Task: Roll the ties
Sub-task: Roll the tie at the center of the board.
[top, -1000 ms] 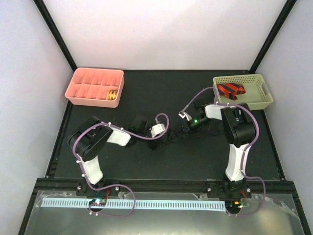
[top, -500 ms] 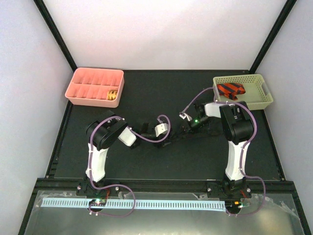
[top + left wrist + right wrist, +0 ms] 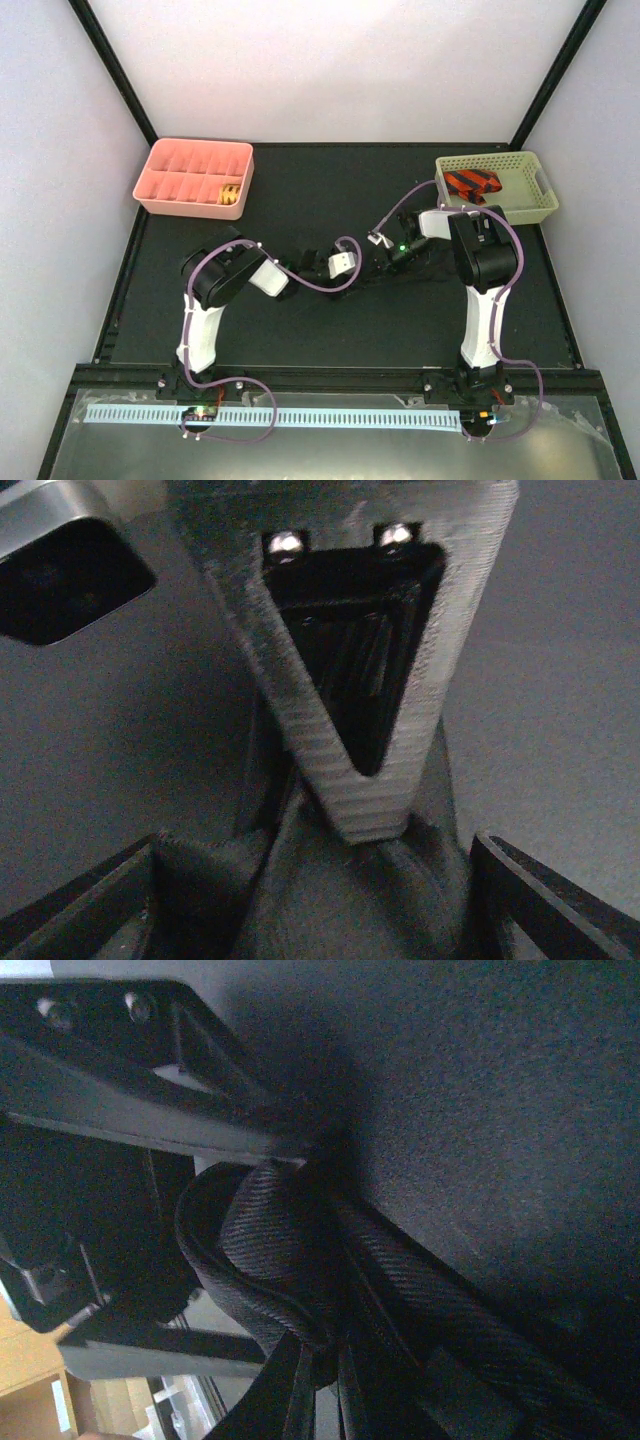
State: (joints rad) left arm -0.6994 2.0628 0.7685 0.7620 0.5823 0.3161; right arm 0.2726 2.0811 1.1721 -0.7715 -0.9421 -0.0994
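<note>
1. Black woven cloth is what I am working. The dark tie (image 3: 430, 1310) lies on the counter (image 3: 300, 330) near the middle, between my two tools. One end is coiled and the band trails away from the coil.
2. My right tool (image 3: 275, 1250) is narrowed around that coil and, as far as its wrist view lets me judge, holds it.
3. My left tool (image 3: 320, 915) stands wide just left of the right one. Its fingers (image 3: 90, 905) sit either side of bunched fabric and grip nothing.
4. I judge the tie light, soft and limp, with a ribbed weave that should not slip much. The coil has no stiffness of its own and would likely slacken if let go.
5. The best hold looks to be across the coil's width, with the other tool pressing the flat band just beside it.
6. Against a second ago, my left arm has folded in and its tool has slid right, so it is nearer the right tool. My right arm has hardly shifted.
7. The striped tie (image 3: 470, 184) in the green basket (image 3: 541, 203) at far right has not moved. Neither has the rolled patterned tie (image 3: 231, 194) in the pink tray (image 3: 196, 148) at far left.
</note>
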